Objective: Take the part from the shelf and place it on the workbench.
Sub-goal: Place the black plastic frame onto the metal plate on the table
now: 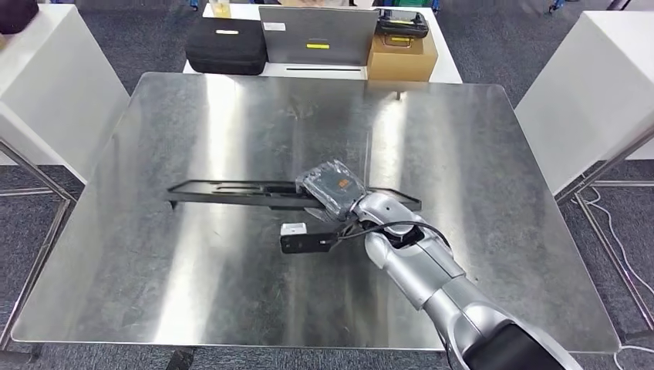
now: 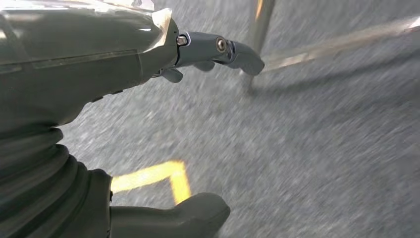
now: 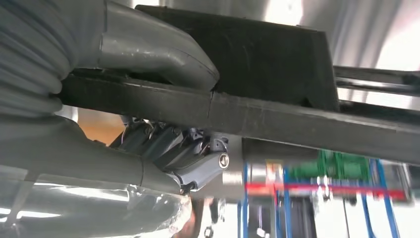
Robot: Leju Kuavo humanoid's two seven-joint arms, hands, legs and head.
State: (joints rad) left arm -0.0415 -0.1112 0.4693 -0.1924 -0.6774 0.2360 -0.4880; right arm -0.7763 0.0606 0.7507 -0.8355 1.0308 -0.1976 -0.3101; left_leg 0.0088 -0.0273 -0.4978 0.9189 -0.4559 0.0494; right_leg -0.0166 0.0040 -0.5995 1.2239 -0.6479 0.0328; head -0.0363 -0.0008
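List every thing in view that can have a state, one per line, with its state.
Long flat black plastic part: held over the steel workbench, gripped near its middle.
Right hand: grips the part, thumb and fingers on opposite faces.
Left hand: holds nothing, fingers apart, hanging over the grey floor.
Black zipped case: closed, on the far white table.

Grey carpet point(image 1: 493, 46), white tables point(image 1: 594, 85)
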